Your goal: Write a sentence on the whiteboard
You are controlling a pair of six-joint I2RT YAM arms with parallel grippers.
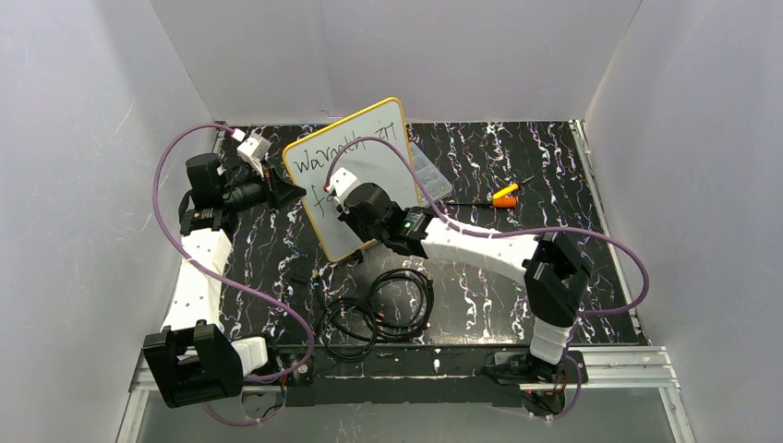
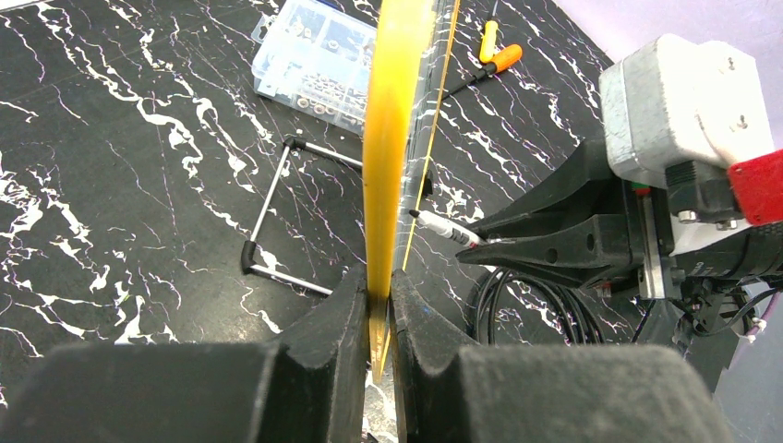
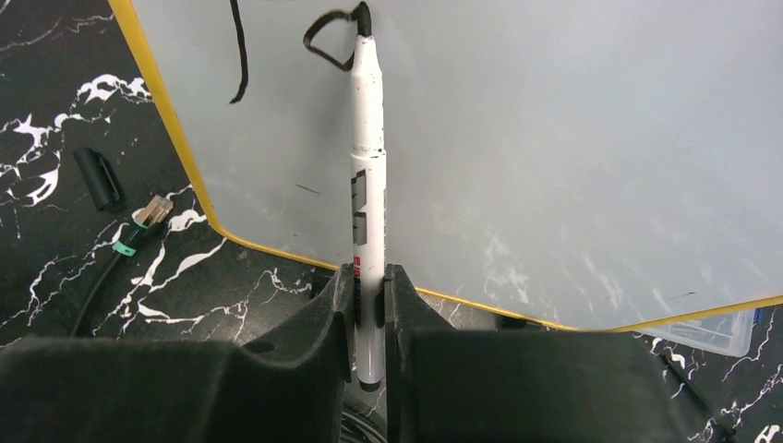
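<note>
Reaching leftward, right gripper (image 3: 369,277) (pinching marker (image 3: 367,138)); whiteboard (image 3: 554,138)

Top external: high, rear, facing down over table (image 1: 480,157). Wrist views: close; left edge-on to whiteboard (image 2: 392,138), right facing it. Whiteboard in all three.

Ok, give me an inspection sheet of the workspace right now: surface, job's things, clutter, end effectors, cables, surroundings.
Surface: black, white-veined tabletop.
Job's things: whiteboard tilted up on edge; writing reads roughly "Warmth in", second line just started; marker tip on the board.
Clutter: clear box behind the board; two tools with orange and yellow handles; wire stand; black cap.
End effectors: left end effector shut on the whiteboard's frame; right end effector shut on the marker.
Cables: black coil in front of the board; purple cables looping along both arms.
Surroundings: plain white walls.
</note>
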